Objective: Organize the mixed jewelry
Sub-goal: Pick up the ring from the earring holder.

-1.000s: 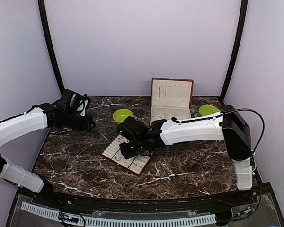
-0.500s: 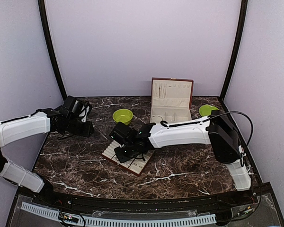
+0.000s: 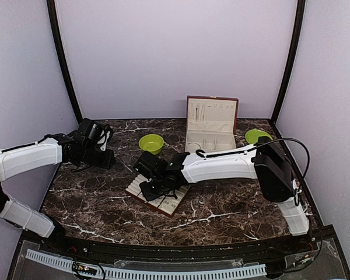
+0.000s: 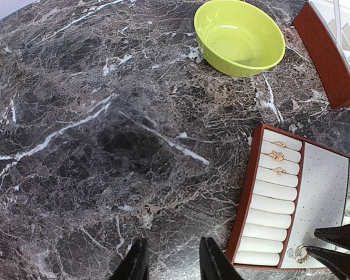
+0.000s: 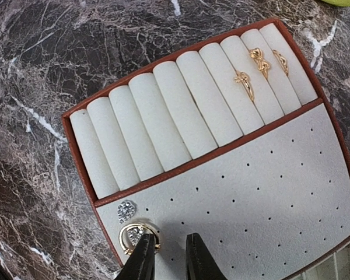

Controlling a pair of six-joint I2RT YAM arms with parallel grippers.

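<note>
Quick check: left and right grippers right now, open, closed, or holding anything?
left gripper: open, empty, over the marble table.
right gripper: open by a narrow gap, empty, beside a gold ring on the tray.

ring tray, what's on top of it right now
On the tray: three gold rings in the end rolls, a loose ring and silvery heart stud on the dotted pad. The right fingers cover that ring's near edge.
</note>
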